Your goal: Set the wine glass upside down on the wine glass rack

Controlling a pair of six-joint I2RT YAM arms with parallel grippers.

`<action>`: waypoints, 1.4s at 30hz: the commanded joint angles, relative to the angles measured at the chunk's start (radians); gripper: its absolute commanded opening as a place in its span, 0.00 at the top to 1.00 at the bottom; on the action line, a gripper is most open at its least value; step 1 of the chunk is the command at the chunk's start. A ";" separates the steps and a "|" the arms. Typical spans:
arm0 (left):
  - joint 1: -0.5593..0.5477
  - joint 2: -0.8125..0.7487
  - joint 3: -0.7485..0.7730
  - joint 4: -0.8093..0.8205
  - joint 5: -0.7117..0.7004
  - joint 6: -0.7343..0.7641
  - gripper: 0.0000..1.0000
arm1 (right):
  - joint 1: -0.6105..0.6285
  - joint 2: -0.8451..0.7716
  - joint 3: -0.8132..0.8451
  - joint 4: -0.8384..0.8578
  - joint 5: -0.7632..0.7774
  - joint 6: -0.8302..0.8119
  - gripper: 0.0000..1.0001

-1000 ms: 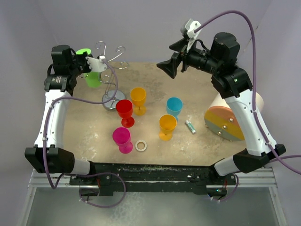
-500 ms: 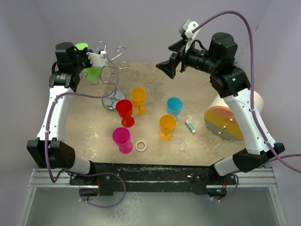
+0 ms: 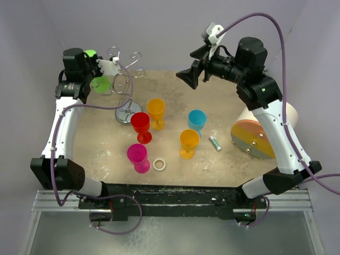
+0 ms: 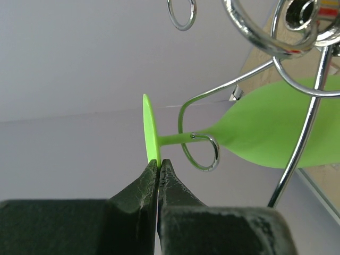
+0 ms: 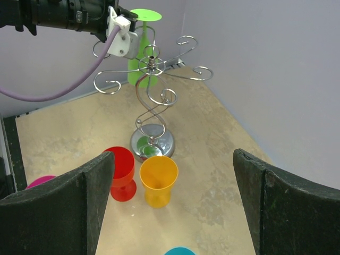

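The green wine glass (image 3: pixel 100 84) hangs upside down, foot up, beside the left arms of the wine glass rack (image 3: pixel 126 79). My left gripper (image 3: pixel 89 61) is shut on the rim of the glass's foot (image 4: pixel 150 127). In the left wrist view the stem crosses one curled hook (image 4: pixel 204 151), and the bowl (image 4: pixel 265 130) lies behind the rack's wires. The right wrist view shows the glass (image 5: pixel 139 74) behind the rack (image 5: pixel 151 66) and its shiny base (image 5: pixel 152 143). My right gripper (image 3: pixel 190 77) is open and empty, raised high over the far middle of the table.
Red (image 3: pixel 141 125), orange (image 3: pixel 156 110), blue (image 3: pixel 197 120), second orange (image 3: pixel 189 141) and pink (image 3: pixel 137 155) glasses stand upright mid-table. A white ring (image 3: pixel 159 164) and a small tube (image 3: pixel 215 142) lie nearby. A striped disc (image 3: pixel 254 138) stands at the right edge.
My left gripper has moved the green glass back a little, close against the rack's left hooks. The right arm has barely moved.
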 commanded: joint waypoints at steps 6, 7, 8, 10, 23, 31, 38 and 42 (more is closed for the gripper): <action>-0.003 -0.051 0.029 -0.021 0.005 -0.013 1.00 | -0.002 -0.037 -0.010 0.048 -0.005 -0.015 0.05; -0.003 -0.055 0.030 -0.027 0.007 -0.016 1.00 | -0.002 -0.039 -0.012 0.049 -0.005 -0.015 0.05; -0.003 -0.055 0.029 -0.030 0.007 -0.019 1.00 | -0.003 -0.041 -0.012 0.049 -0.004 -0.015 0.05; -0.003 -0.059 0.030 -0.040 0.011 -0.022 1.00 | -0.002 -0.044 -0.015 0.051 -0.004 -0.016 0.05; -0.005 -0.075 0.023 -0.075 0.048 -0.044 1.00 | -0.005 -0.065 -0.031 0.055 -0.005 -0.015 0.04; -0.012 -0.064 0.022 -0.102 0.050 -0.058 1.00 | -0.011 -0.074 -0.043 0.059 -0.006 -0.015 0.03; -0.016 -0.063 0.020 -0.129 0.050 -0.064 0.96 | -0.011 -0.068 -0.043 0.060 -0.008 -0.015 0.03; -0.015 -0.063 0.019 -0.136 0.050 -0.063 0.94 | -0.011 -0.069 -0.047 0.062 -0.005 -0.018 0.02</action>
